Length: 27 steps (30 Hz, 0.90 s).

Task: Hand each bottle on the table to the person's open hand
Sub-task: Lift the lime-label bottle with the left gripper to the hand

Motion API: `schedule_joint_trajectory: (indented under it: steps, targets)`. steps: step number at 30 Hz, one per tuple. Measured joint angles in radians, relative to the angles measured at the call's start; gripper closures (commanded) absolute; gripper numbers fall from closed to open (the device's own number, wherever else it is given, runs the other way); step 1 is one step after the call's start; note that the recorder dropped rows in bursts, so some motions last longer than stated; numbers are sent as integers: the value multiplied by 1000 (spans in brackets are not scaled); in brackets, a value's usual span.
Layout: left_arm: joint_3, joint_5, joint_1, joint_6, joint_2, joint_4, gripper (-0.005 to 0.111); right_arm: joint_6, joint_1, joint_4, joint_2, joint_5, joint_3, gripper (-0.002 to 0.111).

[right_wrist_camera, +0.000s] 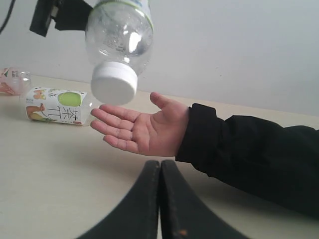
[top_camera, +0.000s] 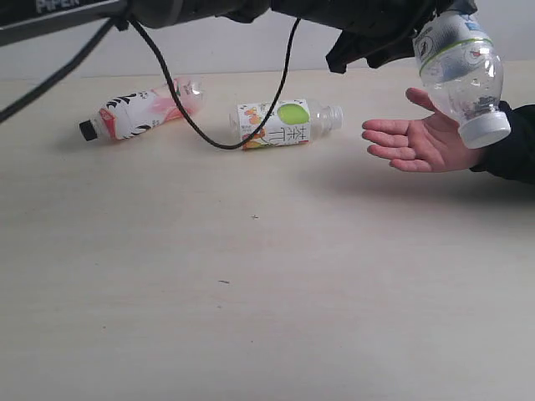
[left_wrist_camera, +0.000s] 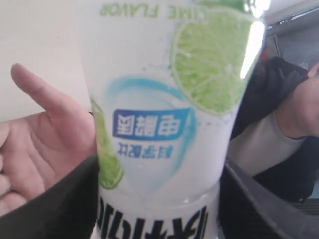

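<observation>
The right gripper (right_wrist_camera: 160, 167) has its fingers pressed together, holding nothing. Beyond it the hand (top_camera: 418, 142) is open, palm up, over the table (top_camera: 251, 292). Just above the hand, the left gripper (left_wrist_camera: 158, 211) pinches a lime bottle (top_camera: 464, 75), cap down. Farther back, a green bottle (top_camera: 280, 124) and a pink bottle (top_camera: 138, 113) lie on their sides, apart.

PIPER on arm (top_camera: 52, 15), LIME FLAVOR on held bottle (left_wrist_camera: 164, 99)
</observation>
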Motion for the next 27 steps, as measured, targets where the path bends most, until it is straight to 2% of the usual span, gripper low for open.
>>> schedule_joint_trajectory:
  steps: [4,12,23,25,27]
  targets:
    - [-45,-9,10,1,94,-55,107,0,0,0,0,0,0,108]
    - [-133,-14,18,2,247,-65,107,0,0,0,0,0,0,108]
    - [-154,-18,31,3,310,-119,106,0,0,0,0,0,0,108]
    - [-154,-18,31,3,311,-124,101,0,0,0,0,0,0,108]
    - [-154,-18,31,6,313,-129,90,0,0,0,0,0,0,108]
